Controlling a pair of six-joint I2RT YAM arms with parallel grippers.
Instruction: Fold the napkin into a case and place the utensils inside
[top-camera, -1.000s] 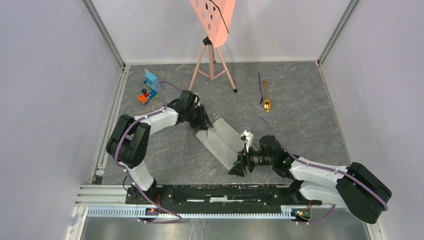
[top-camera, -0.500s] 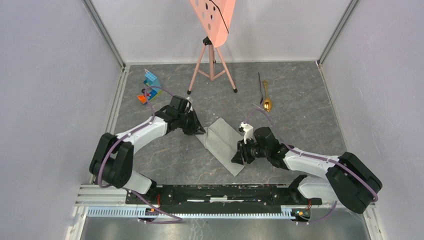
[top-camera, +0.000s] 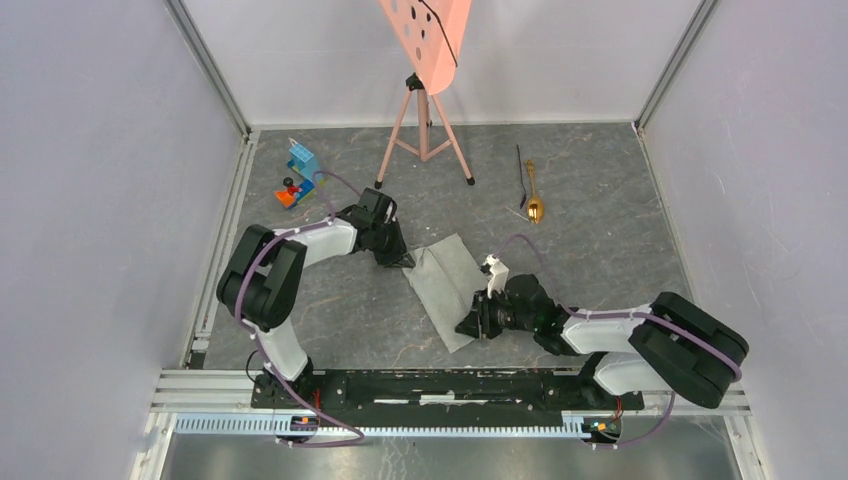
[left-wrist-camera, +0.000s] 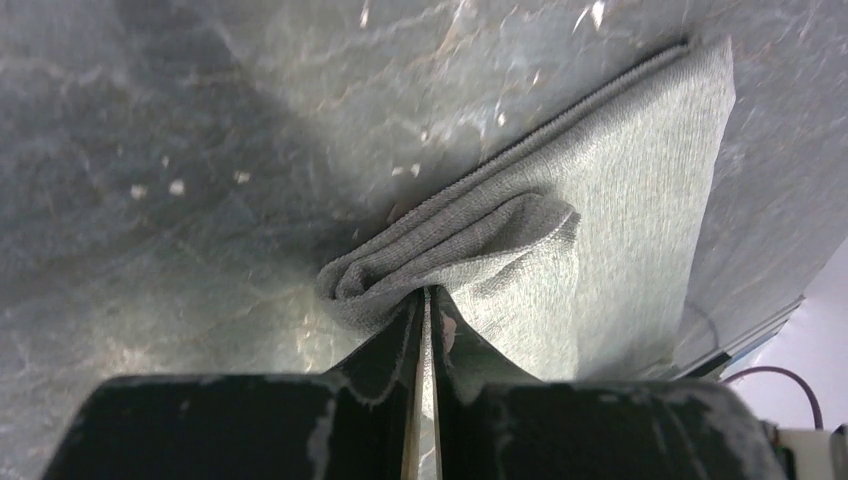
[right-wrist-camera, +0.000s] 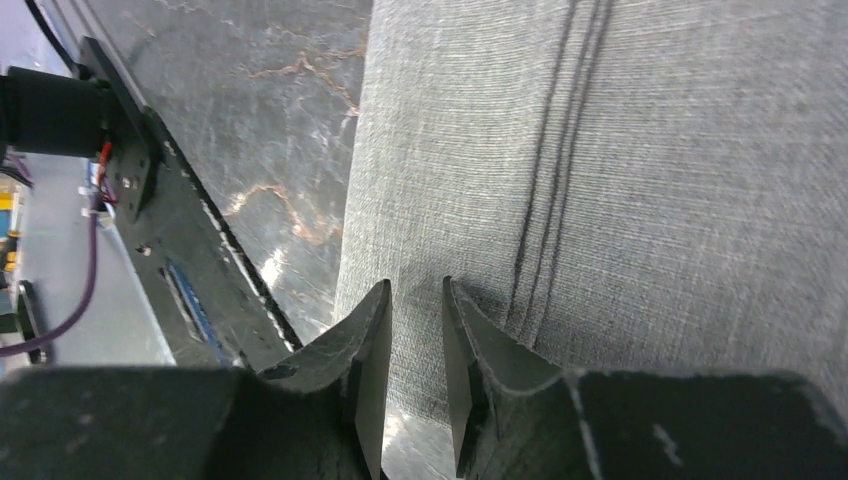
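The light-grey napkin (top-camera: 448, 288) lies folded in an oblong on the table, slanting from far left to near right. My left gripper (top-camera: 404, 261) is shut on its bunched far-left corner (left-wrist-camera: 440, 265); the layers curl at the fingertips (left-wrist-camera: 425, 292). My right gripper (top-camera: 468, 328) hovers at the napkin's near end (right-wrist-camera: 650, 150), jaws a narrow gap apart (right-wrist-camera: 415, 290), with flat cloth showing between them. The gold spoon (top-camera: 535, 205) and the thin black utensil (top-camera: 521, 178) lie side by side at the far right, away from both grippers.
A pink perforated board (top-camera: 430, 30) on a tripod (top-camera: 425, 125) stands at the back centre. Blue and red toy blocks (top-camera: 297, 178) sit at the far left. The arms' black base rail (top-camera: 440, 385) runs along the near edge, close to the napkin's near end (right-wrist-camera: 150, 190).
The napkin has turned slightly, its near end shifting left. My right arm has stayed at the near end. My left gripper stays on the far corner.
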